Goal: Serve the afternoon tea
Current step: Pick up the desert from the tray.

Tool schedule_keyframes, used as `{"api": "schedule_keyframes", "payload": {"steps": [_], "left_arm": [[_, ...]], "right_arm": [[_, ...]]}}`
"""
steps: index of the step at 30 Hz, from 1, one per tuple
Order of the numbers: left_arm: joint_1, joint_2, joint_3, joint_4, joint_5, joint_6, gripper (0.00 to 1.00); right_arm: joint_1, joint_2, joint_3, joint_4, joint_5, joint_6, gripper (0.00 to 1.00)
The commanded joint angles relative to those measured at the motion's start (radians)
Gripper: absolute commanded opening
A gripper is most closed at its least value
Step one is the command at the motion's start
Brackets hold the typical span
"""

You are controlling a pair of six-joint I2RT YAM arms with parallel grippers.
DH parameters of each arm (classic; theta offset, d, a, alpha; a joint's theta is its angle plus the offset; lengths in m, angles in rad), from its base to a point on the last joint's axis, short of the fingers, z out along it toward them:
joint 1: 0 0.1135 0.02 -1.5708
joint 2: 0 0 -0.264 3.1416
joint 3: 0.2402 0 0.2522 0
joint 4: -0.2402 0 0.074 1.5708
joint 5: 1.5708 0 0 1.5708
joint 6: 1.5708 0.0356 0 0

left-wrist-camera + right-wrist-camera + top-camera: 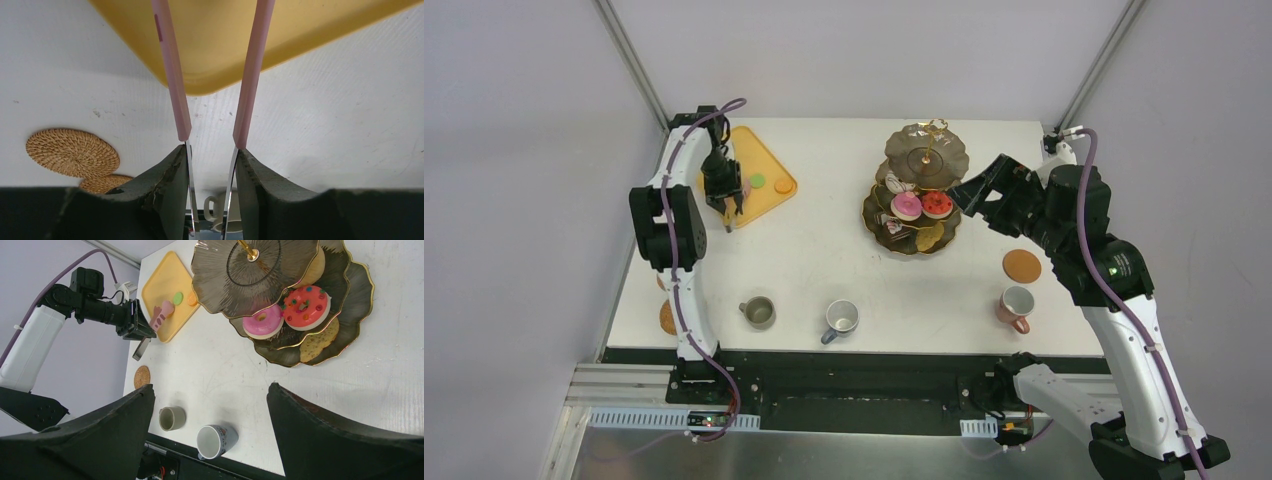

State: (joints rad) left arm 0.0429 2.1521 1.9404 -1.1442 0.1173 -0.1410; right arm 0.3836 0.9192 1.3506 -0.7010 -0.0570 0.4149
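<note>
The dark gold-rimmed three-tier stand (927,152) stands at the back right. Its middle tier holds a pink doughnut (906,206) and a red doughnut (937,204), also seen in the right wrist view (263,321) (306,307). A green macaron (756,181) and an orange macaron (783,186) lie on the yellow tray (764,160). My left gripper (724,197) is shut on the pink-tipped tongs (172,75), held over the tray's near corner (220,40). My right gripper (210,389) is open and empty beside the stand. Olive (758,312), grey-blue (841,318) and pink (1017,305) mugs stand near the front edge.
One brown coaster (1022,265) lies behind the pink mug. Two more coasters (72,151) (107,182) lie at the table's left edge. Small cakes (319,340) sit on the stand's lower tier.
</note>
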Motion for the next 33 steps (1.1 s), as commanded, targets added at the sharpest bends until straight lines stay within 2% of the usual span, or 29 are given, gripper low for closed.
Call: {"api": "schedule_keyframes", "payload": {"steps": [1,10,19,22,30,33], "left_arm": [[-0.017,0.012,0.040,-0.050,-0.040,0.012,0.37],[-0.031,0.017,0.052,-0.063,-0.085,0.013,0.33],[-0.032,-0.015,0.072,-0.041,-0.103,0.000,0.14],[-0.032,-0.019,0.087,-0.044,-0.111,-0.004,0.10],[-0.033,-0.086,0.110,-0.063,-0.155,-0.013,0.07],[-0.035,-0.148,0.109,-0.082,-0.123,-0.036,0.07]], "right_arm": [[-0.004,-0.013,0.004,0.033,0.006,0.002,0.87],[-0.004,-0.014,0.001,0.032,0.005,0.002,0.87],[-0.003,-0.013,0.011,0.032,0.007,-0.004,0.87],[-0.004,-0.012,0.016,0.032,0.008,-0.009,0.87],[-0.004,-0.011,0.039,0.031,0.019,-0.030,0.86],[-0.004,-0.017,0.069,0.027,0.040,-0.047,0.86]]}}
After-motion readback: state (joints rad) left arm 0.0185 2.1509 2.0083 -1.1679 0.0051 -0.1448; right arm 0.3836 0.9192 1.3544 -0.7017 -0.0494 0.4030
